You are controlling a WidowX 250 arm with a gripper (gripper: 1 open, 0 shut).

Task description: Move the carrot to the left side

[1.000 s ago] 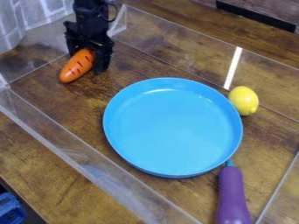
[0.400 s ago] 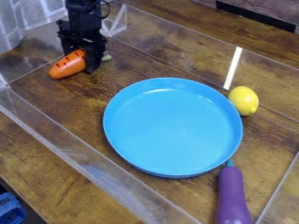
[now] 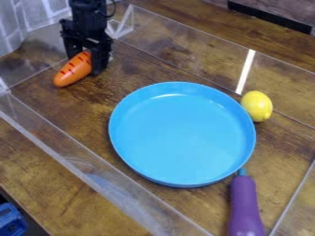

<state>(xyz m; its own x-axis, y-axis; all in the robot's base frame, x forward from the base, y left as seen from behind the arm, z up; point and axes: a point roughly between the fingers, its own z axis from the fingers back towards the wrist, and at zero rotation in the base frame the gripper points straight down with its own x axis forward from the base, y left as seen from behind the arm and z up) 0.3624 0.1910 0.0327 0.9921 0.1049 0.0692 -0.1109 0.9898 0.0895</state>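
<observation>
The orange carrot [image 3: 72,70] lies flat on the wooden table at the upper left, its tip pointing toward the lower left. My black gripper [image 3: 87,61] points straight down over the carrot's thick leafy end. The gripper is open, with one finger on each side of that end, and its body hides the green top. I cannot tell whether the fingers touch the carrot.
A large blue plate [image 3: 182,132] fills the middle of the table. A yellow lemon [image 3: 256,105] sits just right of it and a purple eggplant [image 3: 244,209] lies at its lower right. Clear plastic walls [image 3: 74,152] border the work area.
The carrot and gripper have shifted slightly to the left, and the carrot now lies at a flatter angle. The jaws stand a touch wider.
</observation>
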